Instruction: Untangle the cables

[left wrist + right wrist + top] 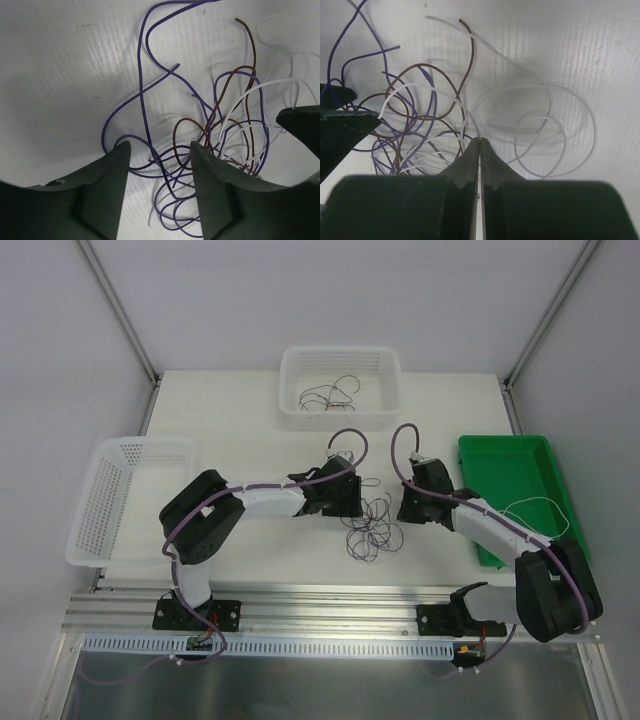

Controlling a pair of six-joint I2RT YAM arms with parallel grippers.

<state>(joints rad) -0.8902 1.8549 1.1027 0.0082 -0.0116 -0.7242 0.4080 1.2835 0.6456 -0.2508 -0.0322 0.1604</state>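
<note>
1. Right, nearest me on the ribbed white table (250, 420) lie the cables (372, 525): thin, floppy purple, brown and white wires in one loose tangle of curls, between the two grippers.
2. The left gripper (160, 147) has its dark, matte fingers apart, with purple loops running across the gap between them.
3. The right gripper (479, 142) has its fingers pressed together. A white wire runs right up to their tips, but I cannot tell whether it is pinched.
4. There are three containers. The left basket (100, 510) is white perforated plastic.
5. The tray (510, 455), on the right, is smooth green plastic, with one white strand (540, 505) curving across it.
6. Farthest off, the far basket (340, 350), also white mesh, holds a few dark loose wires (330, 395); I cannot count them.
</note>
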